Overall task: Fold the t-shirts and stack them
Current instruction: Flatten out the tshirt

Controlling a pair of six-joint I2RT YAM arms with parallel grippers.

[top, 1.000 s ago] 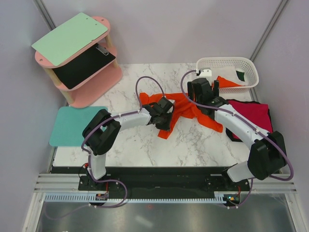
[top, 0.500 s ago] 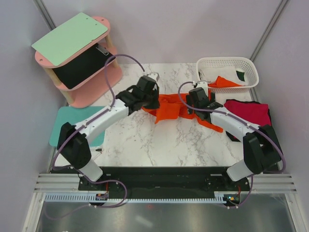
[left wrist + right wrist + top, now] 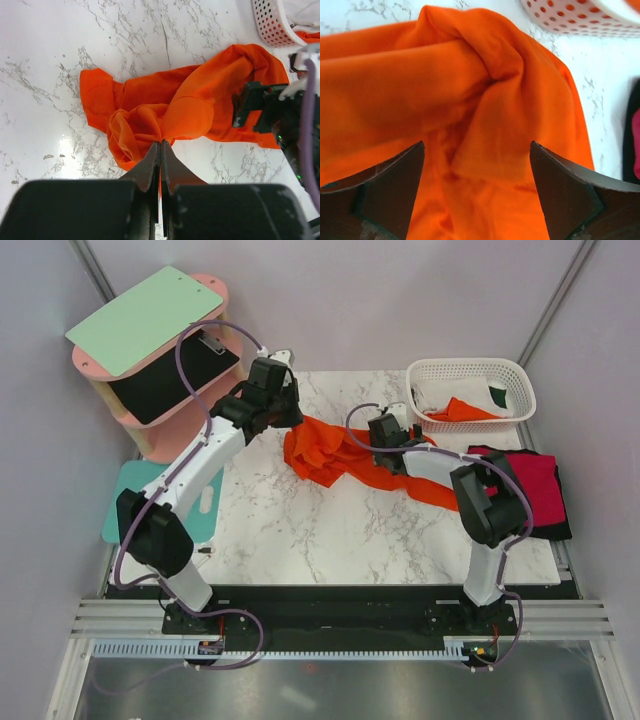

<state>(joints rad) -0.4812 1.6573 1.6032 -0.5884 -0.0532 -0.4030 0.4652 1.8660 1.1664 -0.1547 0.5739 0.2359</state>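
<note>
Pinched bunched orange t-shirt between closed fingers of left gripper, at 11 o'clock of table — hung right gripper over same cloth, fingers wide apart.

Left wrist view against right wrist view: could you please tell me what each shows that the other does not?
Only the left wrist view shows the left arm's fingers shut on a fold of the bright orange cloth t-shirt, and most of its outline. Only the right wrist view shows a sliver of crimson shirt at its right edge. Both show the orange shirt, the white plastic lattice basket and the marble table.
</note>
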